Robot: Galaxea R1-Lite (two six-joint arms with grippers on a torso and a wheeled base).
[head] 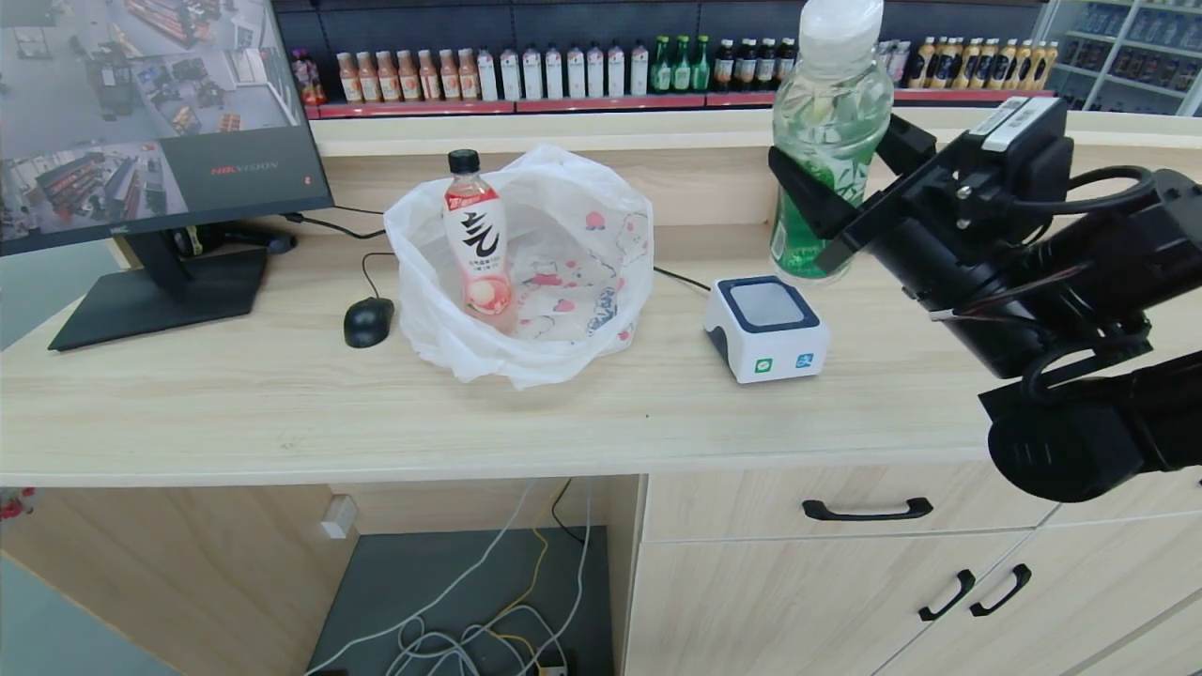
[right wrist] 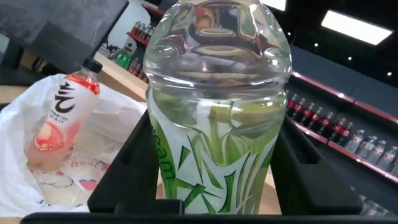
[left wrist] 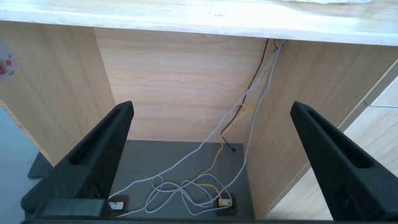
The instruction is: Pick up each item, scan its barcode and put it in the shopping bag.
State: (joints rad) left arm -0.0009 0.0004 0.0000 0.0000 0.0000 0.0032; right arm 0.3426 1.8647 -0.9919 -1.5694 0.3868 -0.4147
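Wooden counter (head: 235, 394). Below its edge, left gripper (left wrist: 211, 112), jaws spread wide. On top, white shopping bag (head: 601, 216), open. Beside it, right gripper (head: 845, 178) clamped around upright green-labelled bottle (head: 826, 122), raised above the scanner (head: 765, 329), cap cut off at the head view's edge. Inside the bag, pink bottle (head: 477, 244) upright, base veiled by plastic.

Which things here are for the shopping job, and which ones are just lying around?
For the job: green bottle in the right hand, pink bottle standing in the shopping bag, barcode scanner.
Just lying about: computer mouse, monitor, bottles on the back shelf, cables under the counter.
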